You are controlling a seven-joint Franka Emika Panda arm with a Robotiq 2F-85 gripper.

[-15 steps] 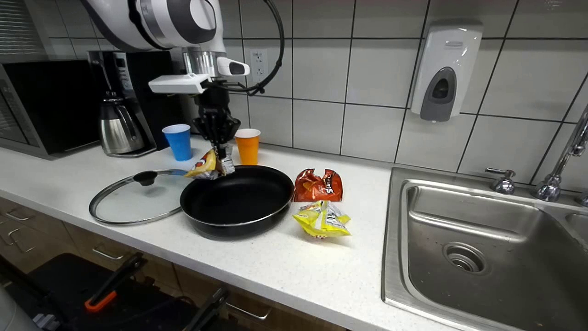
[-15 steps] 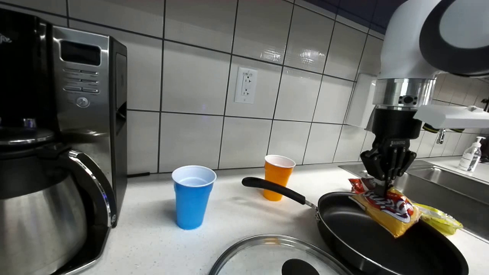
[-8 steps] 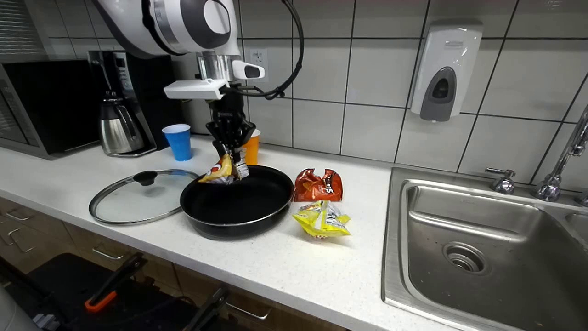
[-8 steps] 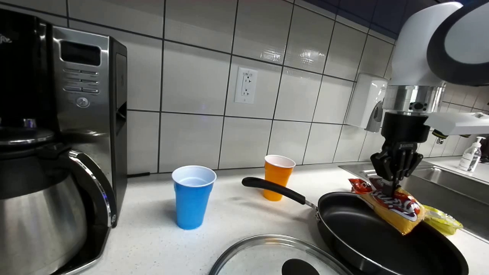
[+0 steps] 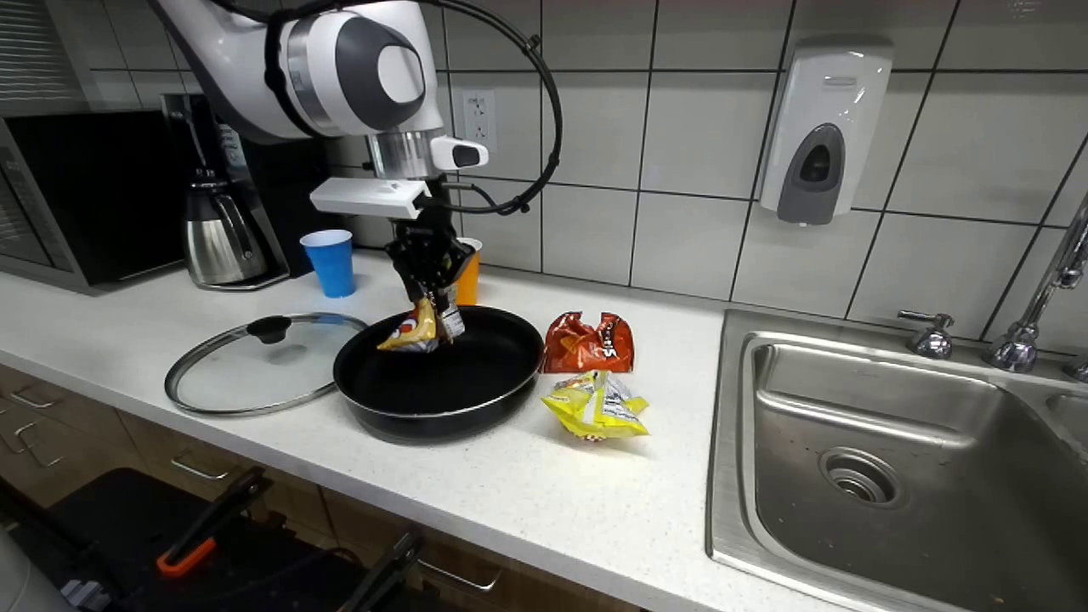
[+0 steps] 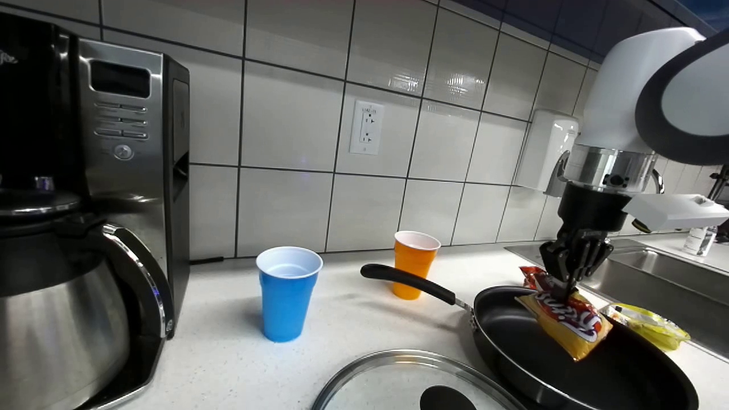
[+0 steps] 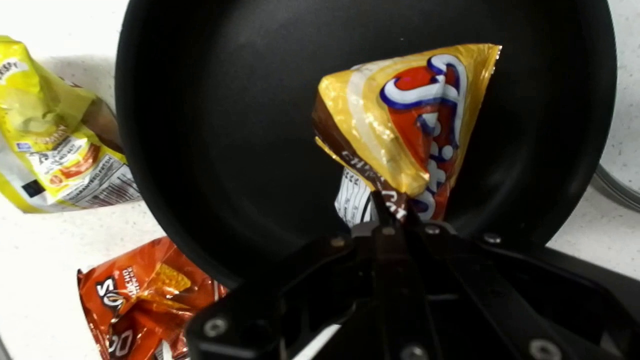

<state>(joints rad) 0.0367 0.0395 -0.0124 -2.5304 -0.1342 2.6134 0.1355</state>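
Pinching a yellow, red and brown foil snack bag [image 7: 440,115] with white-and-blue lettering, the black two-fingered end effector [image 7: 397,210] is showing at the bottom of the wrist view, its jaws standing nearly together with only thin wrapper between them. The bag is hanging tilted, right of centre in that frame and wholly within the outline of a round black frying pan [image 7: 245,105]; the views are not making clear whether its lowest corner is touching the pan's base. At lower left a crumpled red foil chip bag [image 7: 150,295] is lying, and at the left edge a crumpled yellow foil bag [image 7: 60,125], both outside the pan on the white speckled table [image 7: 40,245]. Left of centre in an exterior view, a clear glass lid with a black knob [image 5: 255,370] is resting just beside the pan. The step in hand is looking like a hold of the bag over the pan; any next move is probably calling for a steady pinch, since slick foil could be sliding loose, and for clearance from the pan's wall.
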